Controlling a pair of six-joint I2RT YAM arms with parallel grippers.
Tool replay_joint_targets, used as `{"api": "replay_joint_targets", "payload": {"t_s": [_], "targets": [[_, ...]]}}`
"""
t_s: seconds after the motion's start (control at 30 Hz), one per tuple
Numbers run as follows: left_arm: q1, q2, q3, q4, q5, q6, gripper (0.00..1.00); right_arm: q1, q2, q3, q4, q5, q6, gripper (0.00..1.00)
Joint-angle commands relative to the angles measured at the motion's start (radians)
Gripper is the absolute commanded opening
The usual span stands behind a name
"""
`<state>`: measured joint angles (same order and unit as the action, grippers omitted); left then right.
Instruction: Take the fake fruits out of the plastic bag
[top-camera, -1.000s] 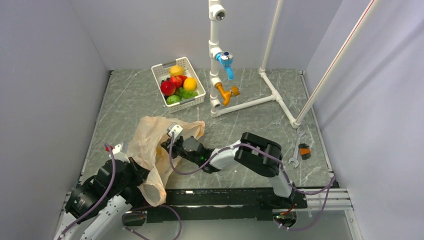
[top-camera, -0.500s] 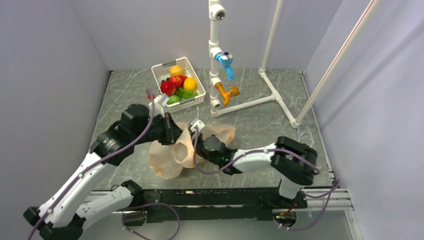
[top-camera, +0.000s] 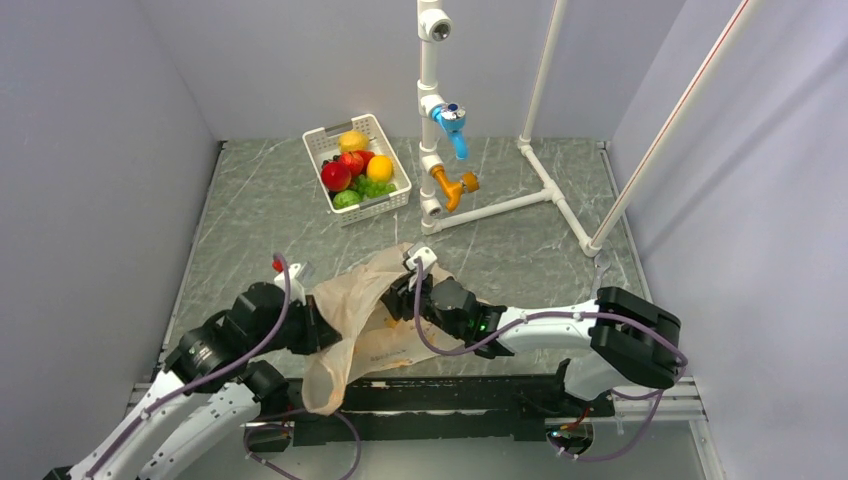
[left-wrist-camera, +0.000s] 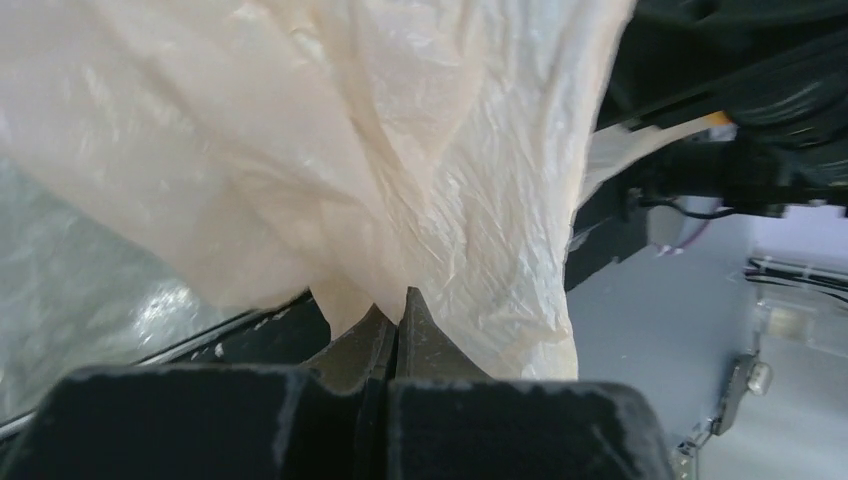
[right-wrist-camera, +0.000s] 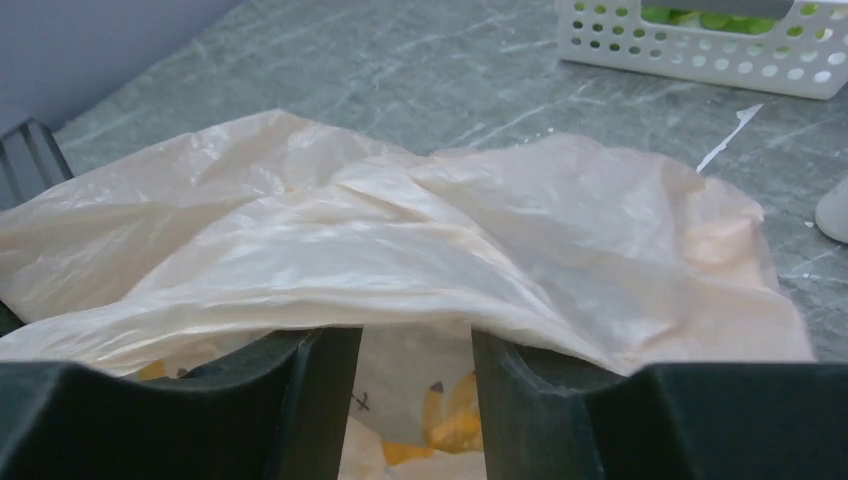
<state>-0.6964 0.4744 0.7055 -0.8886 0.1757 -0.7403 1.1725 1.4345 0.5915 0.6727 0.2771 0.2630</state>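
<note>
The peach-orange plastic bag (top-camera: 372, 318) hangs crumpled above the table's near middle. My left gripper (top-camera: 322, 332) is shut on a bunched fold at its left side; in the left wrist view the film (left-wrist-camera: 400, 150) rises from the closed jaws of the left gripper (left-wrist-camera: 400, 305). My right gripper (top-camera: 402, 298) stands open at the bag's far edge. In the right wrist view the film (right-wrist-camera: 400, 230) drapes over its fingertips, and between them, at the gripper's middle (right-wrist-camera: 415, 345), the yellow print shows. A red apple (top-camera: 335, 176), green grapes (top-camera: 374, 187) and a round green fruit (top-camera: 346, 199) sit in the white basket (top-camera: 392, 204). No fruit shows inside the bag.
A lemon (top-camera: 353, 140) and an orange (top-camera: 380, 167) share the basket, whose wall shows top right in the right wrist view (right-wrist-camera: 700, 60). A white pipe frame (top-camera: 500, 205) with blue and orange valves stands behind. A wrench (top-camera: 590, 318) lies at the right.
My left arm pulled back from near the basket toward the near left, dragging the bag with it. The right gripper opened and shifted slightly right along the bag's far edge.
</note>
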Motion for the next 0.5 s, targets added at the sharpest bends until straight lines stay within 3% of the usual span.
{"api": "replay_joint_targets", "payload": {"t_s": [0.0, 0.17, 0.47], "targets": [[-0.003, -0.118, -0.075, -0.093, -0.086, -0.053, 0.00, 0.019, 0.051, -0.011, 0.034, -0.017, 0.006, 0.52], [-0.003, -0.149, -0.086, -0.113, -0.100, -0.039, 0.00, 0.046, 0.118, 0.043, 0.009, 0.024, -0.003, 0.62], [-0.002, -0.068, -0.018, -0.080, -0.100, 0.011, 0.00, 0.050, 0.241, 0.111, 0.070, 0.220, -0.005, 0.84]]}}
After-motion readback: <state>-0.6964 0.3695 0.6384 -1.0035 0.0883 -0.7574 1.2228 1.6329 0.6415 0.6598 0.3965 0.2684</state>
